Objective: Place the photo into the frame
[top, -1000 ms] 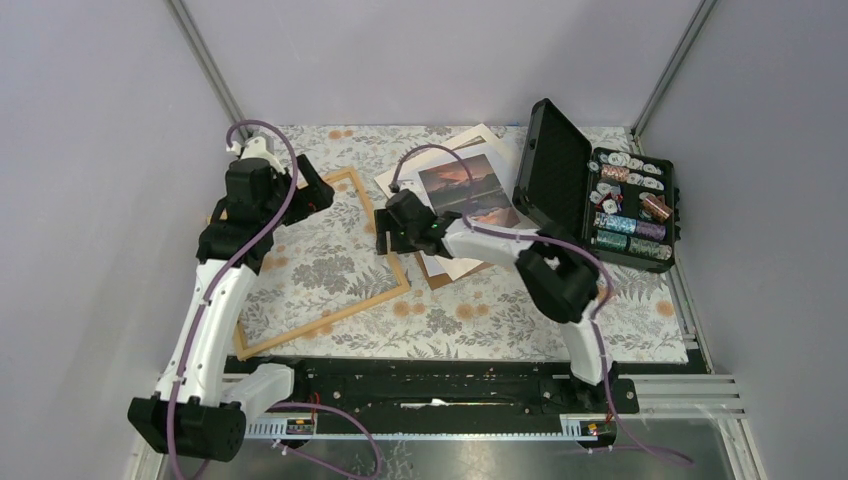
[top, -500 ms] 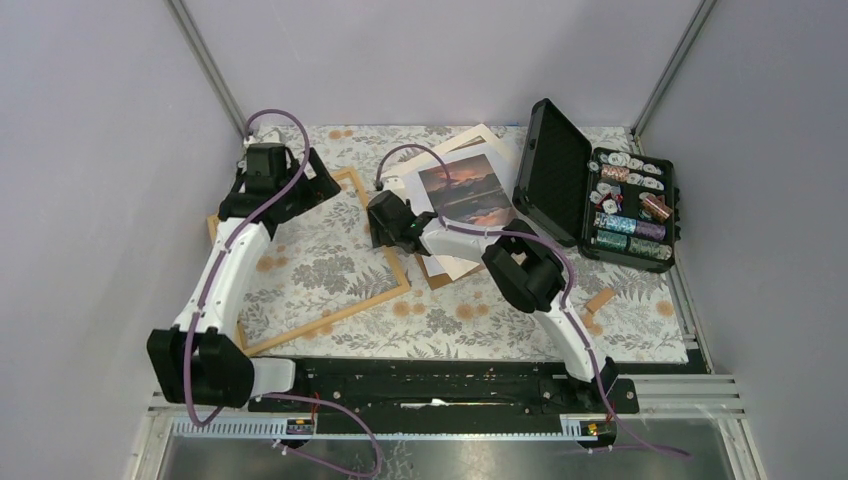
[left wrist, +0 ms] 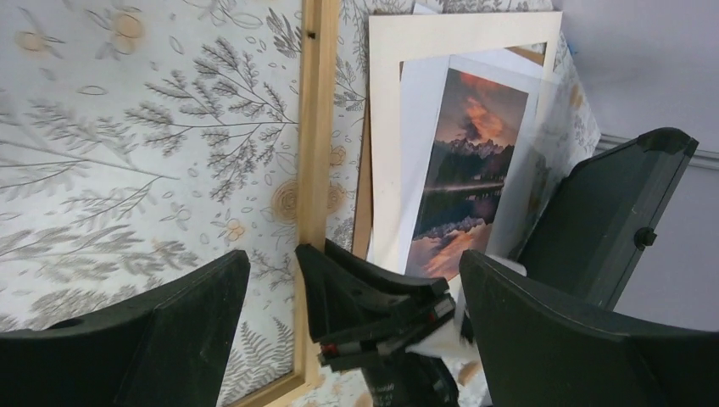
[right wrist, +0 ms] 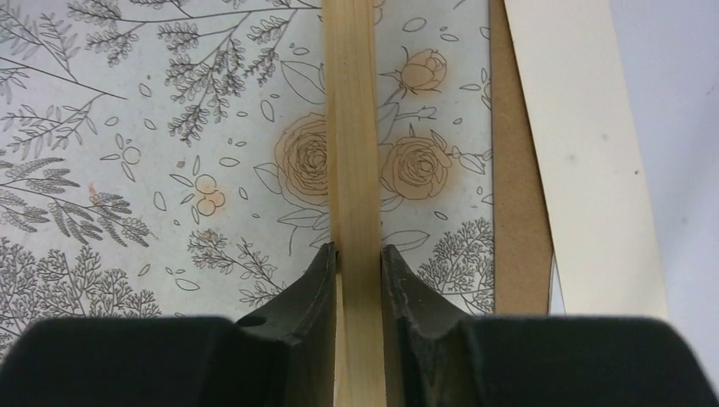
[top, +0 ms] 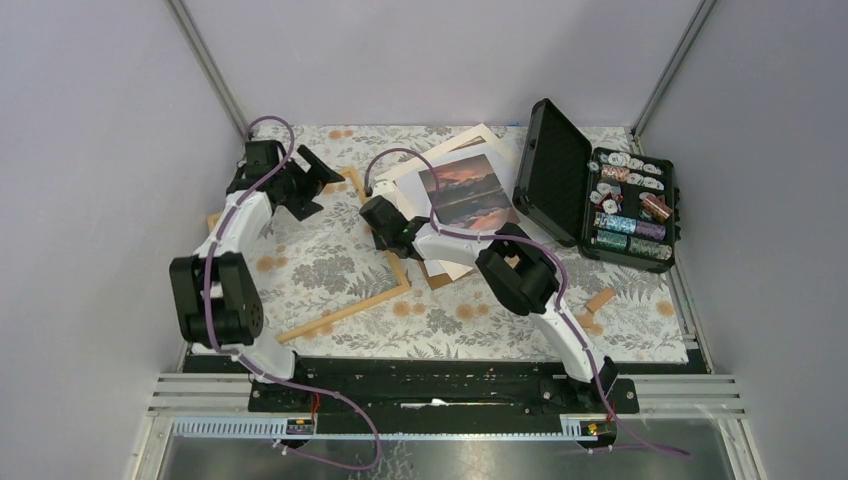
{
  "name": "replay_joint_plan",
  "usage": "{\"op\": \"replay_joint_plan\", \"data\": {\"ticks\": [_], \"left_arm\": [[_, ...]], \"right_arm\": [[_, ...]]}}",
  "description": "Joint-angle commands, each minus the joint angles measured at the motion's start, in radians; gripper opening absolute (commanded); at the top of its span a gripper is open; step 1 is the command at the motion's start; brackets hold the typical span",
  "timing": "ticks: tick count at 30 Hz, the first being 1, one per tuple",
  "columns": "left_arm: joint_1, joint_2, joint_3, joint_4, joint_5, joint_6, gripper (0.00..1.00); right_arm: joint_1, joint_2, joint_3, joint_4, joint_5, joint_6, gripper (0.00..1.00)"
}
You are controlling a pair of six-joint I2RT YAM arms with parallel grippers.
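The thin light-wood rectangular frame [right wrist: 352,127] is gripped on one rail by the right gripper [right wrist: 356,254]. The left gripper [top: 318,180] is held released nearby. The sunset paper photo [top: 468,190] is left outside the frame, atop a cream mat [left wrist: 386,127], so insertion is judged not yet begun.

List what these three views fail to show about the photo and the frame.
Top external: left side of the frame, mostly behind the left arm.
Left wrist: near edge of the photo, behind the right gripper.
Right wrist: the photo entirely, outside the view's edges.
Top external: markings on the chips, too small.
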Motion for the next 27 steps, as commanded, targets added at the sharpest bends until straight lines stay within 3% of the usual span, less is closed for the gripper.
{"op": "replay_joint_plan", "data": {"ticks": [1, 4, 14, 20, 24, 27], "left_arm": [[-0.003, 0.122, 0.077, 0.138, 0.128, -0.11, 0.99], [-0.017, 0.192, 0.125, 0.185, 0.107, -0.117, 0.99], [-0.086, 0.405, 0.251, 0.255, -0.007, -0.042, 0.99], [-0.147, 0.528, 0.317, 0.28, -0.063, -0.029, 0.9], [-0.154, 0.548, 0.28, 0.294, -0.11, -0.026, 0.81], [-0.155, 0.537, 0.238, 0.317, -0.146, -0.01, 0.81]], "right_arm": [[0.007, 0.02, -0.005, -0.008, 0.002, -0.042, 0.16], [0.006, -0.024, -0.058, 0.06, 0.0, -0.064, 0.0], [0.007, -0.229, -0.313, 0.35, -0.047, -0.107, 0.0], [0.004, -0.207, -0.307, 0.356, -0.065, -0.101, 0.0], [0.003, -0.188, -0.286, 0.329, -0.05, -0.096, 0.0], [-0.002, -0.193, -0.295, 0.328, -0.048, -0.088, 0.0]]}}
